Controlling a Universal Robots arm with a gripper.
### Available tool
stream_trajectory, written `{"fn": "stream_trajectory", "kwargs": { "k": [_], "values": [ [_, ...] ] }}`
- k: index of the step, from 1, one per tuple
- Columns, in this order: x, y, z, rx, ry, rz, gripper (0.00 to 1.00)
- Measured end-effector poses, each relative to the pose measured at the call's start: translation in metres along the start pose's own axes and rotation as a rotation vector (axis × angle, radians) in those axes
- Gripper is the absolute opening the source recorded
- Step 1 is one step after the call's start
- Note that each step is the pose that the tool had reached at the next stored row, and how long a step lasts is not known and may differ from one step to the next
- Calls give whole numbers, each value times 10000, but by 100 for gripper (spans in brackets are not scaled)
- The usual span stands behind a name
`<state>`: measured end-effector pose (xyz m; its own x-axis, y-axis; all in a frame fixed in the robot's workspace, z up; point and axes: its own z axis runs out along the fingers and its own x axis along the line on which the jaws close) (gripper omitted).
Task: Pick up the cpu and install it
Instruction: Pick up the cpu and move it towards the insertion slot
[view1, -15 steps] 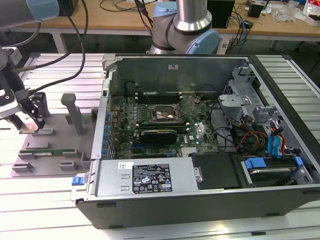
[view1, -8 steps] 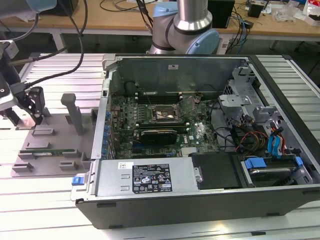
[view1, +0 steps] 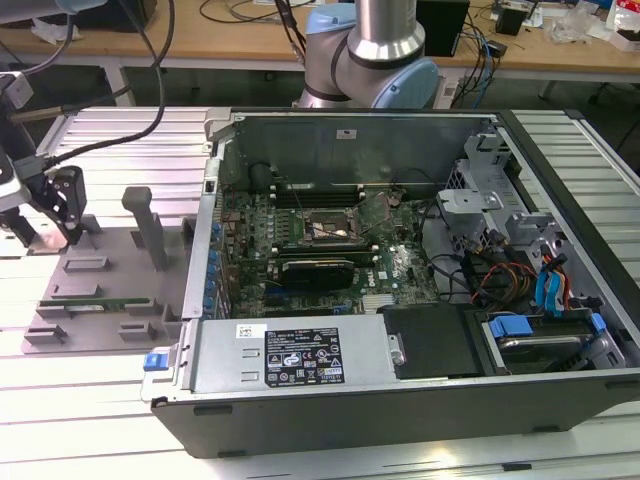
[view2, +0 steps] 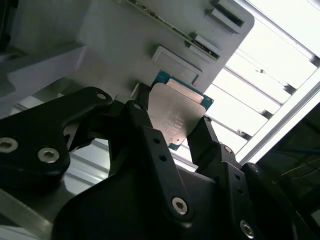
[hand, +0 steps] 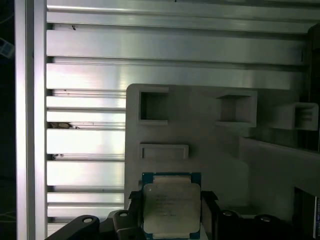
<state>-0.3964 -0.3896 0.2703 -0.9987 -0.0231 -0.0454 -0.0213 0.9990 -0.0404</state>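
The cpu (hand: 171, 210) is a flat square chip with a silver metal top and a green rim, and it sits between my gripper's (hand: 171, 200) two black fingers. In both wrist views the fingers press against opposite edges of the cpu (view2: 175, 112), just over the grey plastic tray (hand: 200, 135). In the exterior view my gripper (view1: 45, 225) hangs at the far left over that tray (view1: 110, 265). The open computer case (view1: 400, 420) lies to the exterior view's right, its motherboard socket (view1: 330, 228) uncovered.
Upright posts (view1: 150, 225) rise from the tray, and a long card (view1: 85, 296) lies in one of its slots. A black card (view1: 318, 270) sits on the motherboard. Cables and drive bays (view1: 530, 280) crowd the case's right side. The table is slatted aluminium (view1: 100, 420).
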Motion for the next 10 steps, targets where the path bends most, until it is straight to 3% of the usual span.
{"fn": "stream_trajectory", "kwargs": {
  "k": [10],
  "values": [
    [-6,-2,-141,30,0,-1,55]
  ]
}}
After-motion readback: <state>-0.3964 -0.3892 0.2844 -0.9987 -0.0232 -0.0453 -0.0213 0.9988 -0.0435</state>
